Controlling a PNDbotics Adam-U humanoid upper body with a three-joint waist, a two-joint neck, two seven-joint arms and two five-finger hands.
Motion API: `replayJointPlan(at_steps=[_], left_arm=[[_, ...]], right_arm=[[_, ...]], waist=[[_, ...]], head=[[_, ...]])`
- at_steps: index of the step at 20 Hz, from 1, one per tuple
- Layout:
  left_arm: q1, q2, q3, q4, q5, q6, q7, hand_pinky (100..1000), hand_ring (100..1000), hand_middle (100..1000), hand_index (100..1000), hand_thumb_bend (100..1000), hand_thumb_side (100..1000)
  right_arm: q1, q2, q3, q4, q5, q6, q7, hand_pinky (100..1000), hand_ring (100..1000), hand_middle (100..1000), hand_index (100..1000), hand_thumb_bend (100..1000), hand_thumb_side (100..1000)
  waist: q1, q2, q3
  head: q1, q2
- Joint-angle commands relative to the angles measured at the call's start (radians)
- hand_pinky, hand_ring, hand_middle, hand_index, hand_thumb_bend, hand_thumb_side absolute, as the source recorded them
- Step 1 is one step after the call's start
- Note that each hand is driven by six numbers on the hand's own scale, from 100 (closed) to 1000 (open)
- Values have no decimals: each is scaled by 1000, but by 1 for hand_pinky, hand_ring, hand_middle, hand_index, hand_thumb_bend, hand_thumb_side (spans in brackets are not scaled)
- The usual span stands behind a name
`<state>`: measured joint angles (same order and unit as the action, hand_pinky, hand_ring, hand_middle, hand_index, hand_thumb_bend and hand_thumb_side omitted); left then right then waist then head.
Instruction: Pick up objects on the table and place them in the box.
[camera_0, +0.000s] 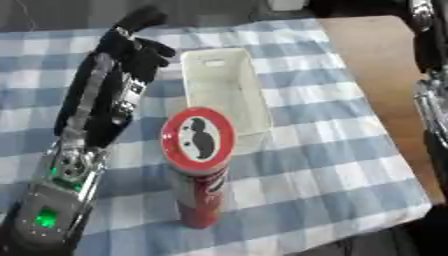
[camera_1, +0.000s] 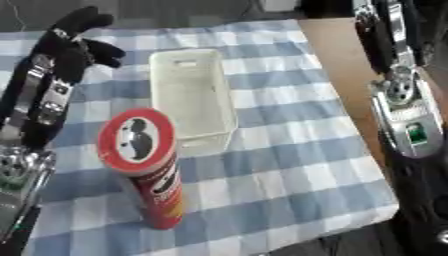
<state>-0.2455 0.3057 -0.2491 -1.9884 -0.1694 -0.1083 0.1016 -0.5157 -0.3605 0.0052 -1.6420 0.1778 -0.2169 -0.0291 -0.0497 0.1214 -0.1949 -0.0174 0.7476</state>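
- Standing upright near the front edge of the bench (camera_0: 367, 60) is a red can (camera_0: 199, 170), its round lid tilting toward the camera and showing a white disc with a dark figure.
- Lying just behind the can is the white box (camera_0: 223, 90), long and narrow, running away from the viewer, with nothing showing inside it.
- Covering most of the bench is a blue-and-white checked cloth (camera_0: 324, 150); bare brown wood is showing along the right side.
- Reaching in from the left is the left hand (camera_0: 131, 47), hovering beside the far left corner of the box, its black fingers (camera_0: 162, 50) lying relaxed and slightly spread, holding nothing and touching neither box nor can.
- Hanging along the right edge is the right arm (camera_1: 407, 115), silver and black; its hand is showing at the upper right of the right eye's view, running out of the top of the picture, so I cannot tell how its fingers are sitting.
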Motion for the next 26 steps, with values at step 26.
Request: replayJointPlan(at_steps=[26], left_arm=[[111, 350, 1, -12, 401, -209, -314, 957, 911, 1000, 1000, 675, 530]], right_arm=[[35, -58, -24, 23, 1, 12, -33, 630, 810, 866, 1000, 100, 872]], waist=[[58, 2, 60]], head=[[78, 22]])
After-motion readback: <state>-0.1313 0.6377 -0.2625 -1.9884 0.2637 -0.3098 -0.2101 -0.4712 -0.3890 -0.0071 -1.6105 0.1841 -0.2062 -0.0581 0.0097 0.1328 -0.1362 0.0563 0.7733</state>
